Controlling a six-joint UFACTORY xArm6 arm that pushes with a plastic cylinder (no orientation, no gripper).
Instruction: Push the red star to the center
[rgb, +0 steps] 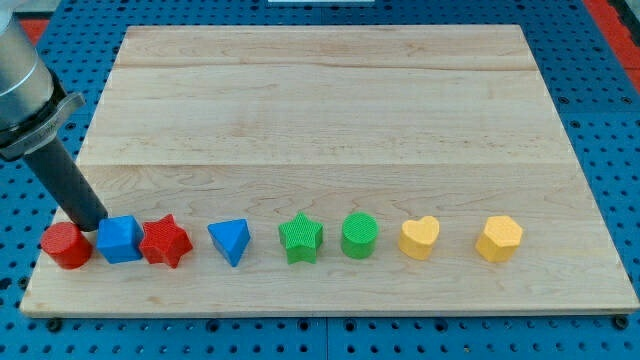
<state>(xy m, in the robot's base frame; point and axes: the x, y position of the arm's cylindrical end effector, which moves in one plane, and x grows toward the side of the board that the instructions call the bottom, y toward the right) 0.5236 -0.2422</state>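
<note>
Red star (165, 242) sits lower left, near the desk (330, 110) bottom edge, between blue cube (120, 239) and blue triangle (230, 241). My tip (92, 226), no pincer, rests beside red cylinder (67, 246). Bare wood fills the frame above.

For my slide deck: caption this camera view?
Rod tip rests between red cylinder and blue cube; red star waits in the bottom row.

The arm (25, 75) is cut off at the view's ten o'clock corner; my tip (92, 228) stays visible.
</note>
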